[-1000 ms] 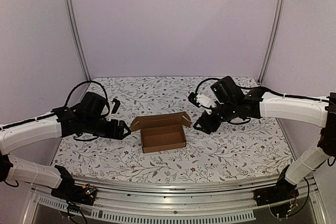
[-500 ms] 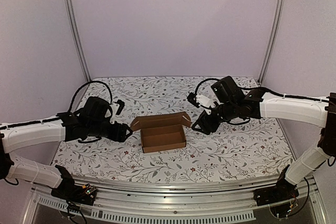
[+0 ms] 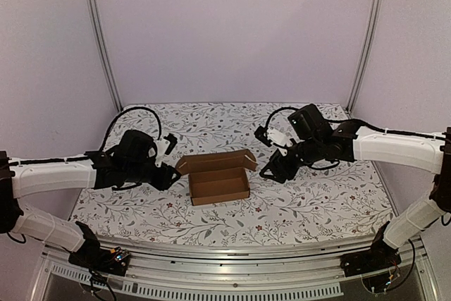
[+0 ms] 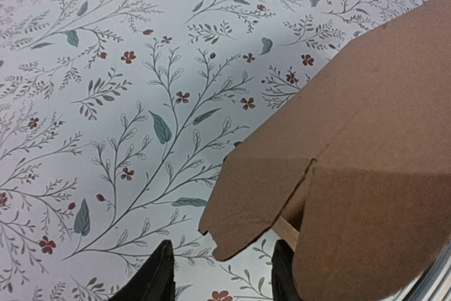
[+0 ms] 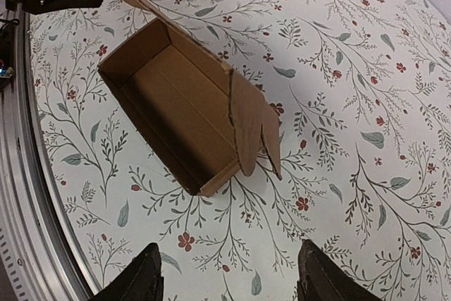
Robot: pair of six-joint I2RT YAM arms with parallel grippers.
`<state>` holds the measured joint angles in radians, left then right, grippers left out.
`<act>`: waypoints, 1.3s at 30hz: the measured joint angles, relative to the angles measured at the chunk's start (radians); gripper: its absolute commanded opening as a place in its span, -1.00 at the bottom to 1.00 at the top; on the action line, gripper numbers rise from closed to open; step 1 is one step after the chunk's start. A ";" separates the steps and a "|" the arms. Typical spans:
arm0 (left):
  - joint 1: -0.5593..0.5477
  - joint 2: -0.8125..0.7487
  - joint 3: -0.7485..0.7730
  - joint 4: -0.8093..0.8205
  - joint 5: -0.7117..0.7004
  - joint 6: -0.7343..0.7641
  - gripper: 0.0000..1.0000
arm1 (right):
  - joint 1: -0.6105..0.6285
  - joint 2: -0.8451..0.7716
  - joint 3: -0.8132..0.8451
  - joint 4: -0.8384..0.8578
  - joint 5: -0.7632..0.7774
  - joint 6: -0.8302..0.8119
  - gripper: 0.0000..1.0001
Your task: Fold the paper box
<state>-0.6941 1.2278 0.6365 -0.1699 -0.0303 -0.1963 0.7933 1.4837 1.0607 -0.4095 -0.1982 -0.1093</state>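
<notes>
Location: the paper box (image 3: 218, 180) sits mid-counter (image 3: 317, 202), between the two hands. Its tray is open upward and its lid panel (image 3: 215, 162) is raised along the far edge.
Left hand (image 4: 220, 273): fingers parted, nothing held. The corner of the left lid tab (image 4: 254, 195) lies just ahead of the tips, with no contact seen.
Right hand (image 5: 229, 273): fingers spread wide, empty, near the box's right end but apart from it.
Handling: judged light, thin card. The panels are stiff and hinge readily at the creases (the box may slide if pushed from one side only).
Hold: pinch a lid tab near its crease, or take the lid's free edge. Do not squeeze the tray walls.
Stage: lid not yet closed.
</notes>
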 measured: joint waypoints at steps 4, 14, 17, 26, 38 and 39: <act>0.000 0.029 0.011 0.008 0.000 0.021 -0.29 | 0.000 -0.003 -0.010 0.001 -0.002 0.000 0.29; -0.002 0.049 0.038 0.028 0.000 0.047 -0.57 | 0.000 -0.006 -0.031 0.018 -0.018 0.019 0.28; -0.003 0.049 0.038 0.032 -0.001 0.055 -0.67 | 0.000 -0.006 -0.035 0.022 -0.021 0.026 0.28; -0.010 0.049 0.038 0.037 -0.004 0.056 -0.96 | 0.000 -0.006 -0.035 0.037 -0.020 0.042 0.25; -0.026 0.047 0.038 0.036 -0.004 0.064 -1.00 | -0.050 -0.004 -0.025 0.059 -0.066 0.008 0.14; -0.029 0.047 0.038 0.035 -0.004 0.066 -1.00 | -0.056 -0.001 -0.017 0.060 -0.077 -0.005 0.12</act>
<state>-0.7235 1.2743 0.6746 -0.1349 -0.0345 -0.1307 0.7368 1.4826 1.0439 -0.3492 -0.2749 -0.1143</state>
